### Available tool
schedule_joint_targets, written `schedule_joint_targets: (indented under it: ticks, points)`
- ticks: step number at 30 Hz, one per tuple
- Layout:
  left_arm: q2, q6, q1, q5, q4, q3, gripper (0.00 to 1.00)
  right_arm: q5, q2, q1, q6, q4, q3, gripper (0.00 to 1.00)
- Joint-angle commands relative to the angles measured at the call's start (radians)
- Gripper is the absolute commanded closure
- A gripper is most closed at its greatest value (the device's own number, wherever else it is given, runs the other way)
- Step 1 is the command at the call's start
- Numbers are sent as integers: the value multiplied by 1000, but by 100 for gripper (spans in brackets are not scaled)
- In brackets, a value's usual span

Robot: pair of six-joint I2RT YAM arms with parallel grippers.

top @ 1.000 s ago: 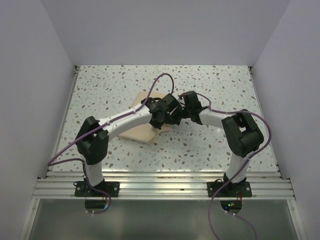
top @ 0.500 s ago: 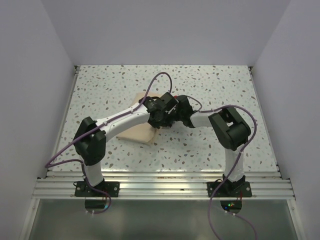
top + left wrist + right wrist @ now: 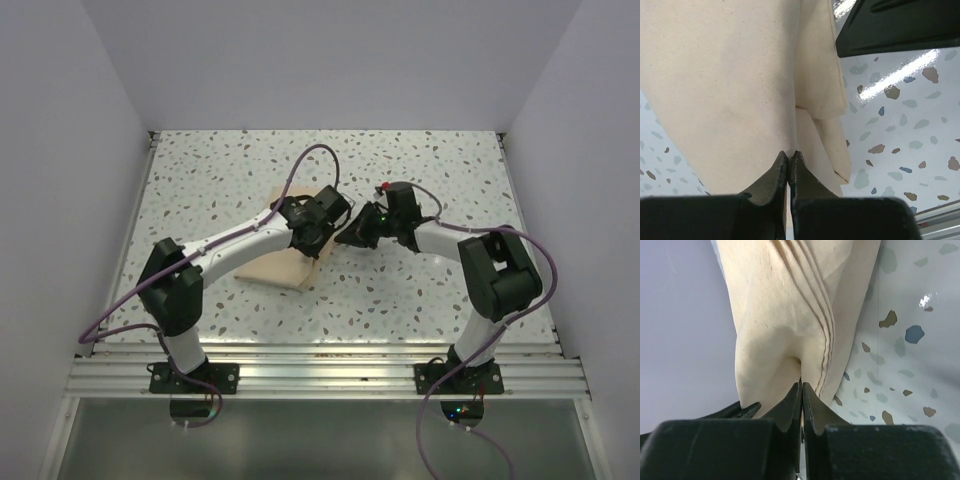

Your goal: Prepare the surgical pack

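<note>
The surgical pack (image 3: 277, 264) is a tan-beige fabric sheet, folded on the speckled table and partly hidden under my left arm. My left gripper (image 3: 322, 238) is shut on a fold of it at its right end; the left wrist view shows the cloth (image 3: 730, 75) pinched at the fingertips (image 3: 789, 153). My right gripper (image 3: 342, 237) faces the left one from the right and is shut on a bunched fold of the same cloth (image 3: 785, 315), pinched at its tips (image 3: 801, 383). The two grippers are close together.
The speckled table (image 3: 420, 160) is walled at the left, back and right. An aluminium rail (image 3: 320, 375) runs along the near edge by the arm bases. Part of my right gripper's black body (image 3: 895, 25) shows at the top right of the left wrist view.
My right arm's elbow has swung out to the right and its wrist has turned. Both grippers stay pinched on the cloth's right end; the right gripper has shifted slightly right.
</note>
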Motion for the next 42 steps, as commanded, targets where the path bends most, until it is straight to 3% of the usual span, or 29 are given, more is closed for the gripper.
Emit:
schedule_joint_targets:
  ticks: [1, 7, 11, 16, 19, 27, 32, 42]
  points:
    - [-64, -15, 3, 39, 67, 1, 100, -30, -51, 17, -70, -29, -19, 98]
    - [-73, -9, 3, 68, 76, -2, 100, 1, 36, 43, -22, 87, 10, 100]
    - [-90, 7, 1, 82, 84, -10, 100, 30, 143, 68, 137, 309, 53, 100]
    - [-87, 13, 1, 80, 84, -28, 100, 101, 266, 86, 212, 394, 134, 100]
    - [-85, 10, 1, 80, 87, -39, 100, 115, 236, 76, 188, 359, 137, 100]
    - [-91, 5, 1, 76, 104, -60, 100, 15, 121, 13, -10, 68, 108, 100]
    - [-96, 13, 1, 97, 113, -63, 100, 0, 97, 22, -15, 153, 50, 100]
    - [-102, 10, 0, 129, 138, -137, 100, 50, 312, 53, 168, 418, 137, 100]
